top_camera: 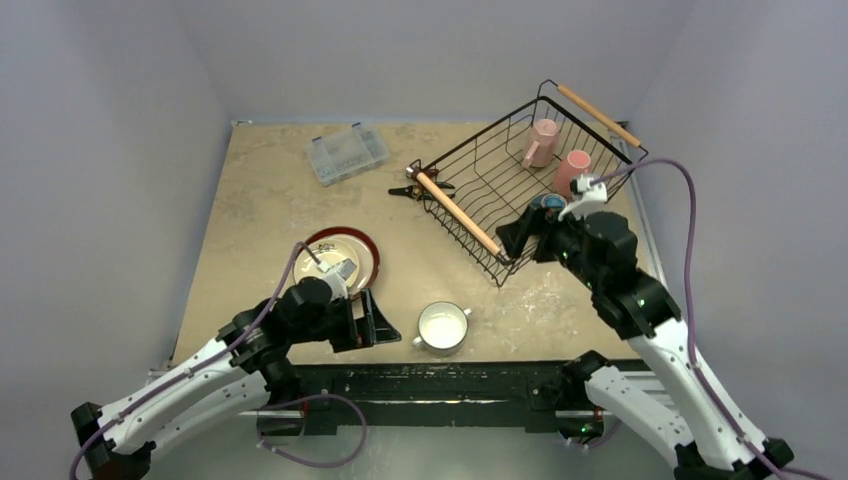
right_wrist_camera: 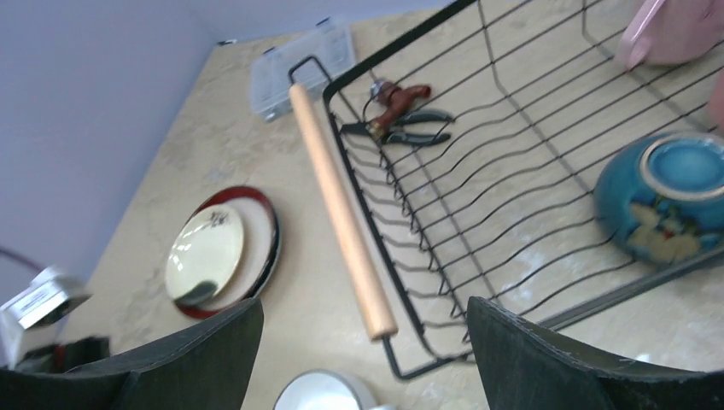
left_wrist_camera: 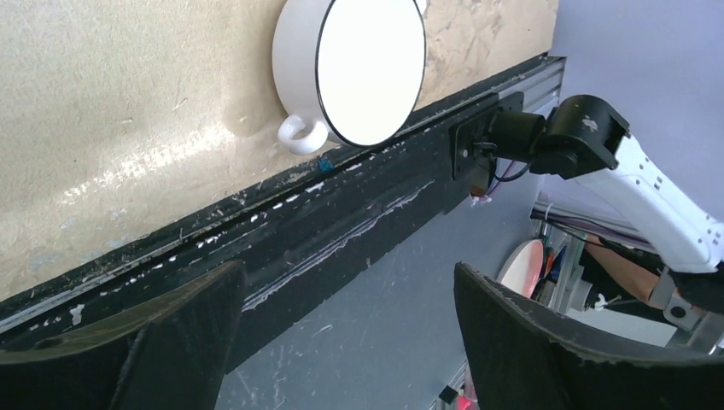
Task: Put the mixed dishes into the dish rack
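The black wire dish rack [top_camera: 478, 178] stands at the back right and holds two pink mugs [top_camera: 541, 142] [top_camera: 572, 170] and an upturned blue bowl [right_wrist_camera: 662, 196]. My right gripper [top_camera: 515, 238] hovers open and holding nothing over the rack's near corner, by its wooden handle [right_wrist_camera: 341, 213]. A cream plate [top_camera: 330, 258] lies on the red-rimmed plate [top_camera: 372, 262] at centre left. The white two-handled cup [top_camera: 442, 326] sits near the front edge. Just left of the cup my left gripper [top_camera: 380, 322] is open and holds nothing. In the left wrist view the cup [left_wrist_camera: 371, 68] lies beyond the open left gripper [left_wrist_camera: 348, 273].
A clear plastic compartment box [top_camera: 347, 153] sits at the back of the table. A small black-and-red hand tool [top_camera: 415, 185] lies against the rack's left corner. The black front rail [top_camera: 450, 380] borders the near edge. Grey walls close in on three sides.
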`<move>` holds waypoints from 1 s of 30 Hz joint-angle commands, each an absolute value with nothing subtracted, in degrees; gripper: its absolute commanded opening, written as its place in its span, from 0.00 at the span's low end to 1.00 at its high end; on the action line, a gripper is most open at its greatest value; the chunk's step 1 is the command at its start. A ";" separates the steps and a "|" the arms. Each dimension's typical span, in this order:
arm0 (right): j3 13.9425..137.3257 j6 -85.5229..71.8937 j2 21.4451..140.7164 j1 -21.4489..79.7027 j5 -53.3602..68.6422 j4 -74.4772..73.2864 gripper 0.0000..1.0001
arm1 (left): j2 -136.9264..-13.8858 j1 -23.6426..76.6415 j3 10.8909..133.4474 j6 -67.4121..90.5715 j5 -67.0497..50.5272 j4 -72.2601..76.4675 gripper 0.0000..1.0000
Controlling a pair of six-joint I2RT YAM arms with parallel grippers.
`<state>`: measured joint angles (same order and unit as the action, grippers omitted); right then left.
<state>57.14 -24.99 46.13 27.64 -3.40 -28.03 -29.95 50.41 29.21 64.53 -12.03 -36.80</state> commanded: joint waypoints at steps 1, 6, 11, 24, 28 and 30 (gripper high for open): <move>47.83 -32.38 35.53 27.69 4.97 -24.90 0.89 | -36.22 51.04 30.18 60.09 -13.78 -30.13 0.85; 43.27 -34.70 27.11 27.67 3.18 -30.49 0.88 | -49.39 51.37 39.66 49.55 -8.59 -36.00 0.67; 46.66 -34.37 24.82 27.63 -0.67 -34.91 0.88 | -63.01 52.32 48.21 42.12 -6.33 -37.15 0.68; 50.27 -33.40 25.55 27.68 -1.19 -38.06 0.88 | -88.75 57.37 63.67 33.26 -0.25 -39.47 0.60; 49.43 -33.87 24.67 27.63 -1.27 -38.64 0.89 | -94.84 59.08 66.62 33.08 4.40 -41.12 0.50; 49.55 -34.01 24.34 27.68 -1.44 -39.43 0.88 | -97.24 59.88 67.76 33.12 5.72 -41.84 0.47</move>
<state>48.18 -33.45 25.45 27.73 -0.51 -38.52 -93.95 58.41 64.34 34.96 0.97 -39.42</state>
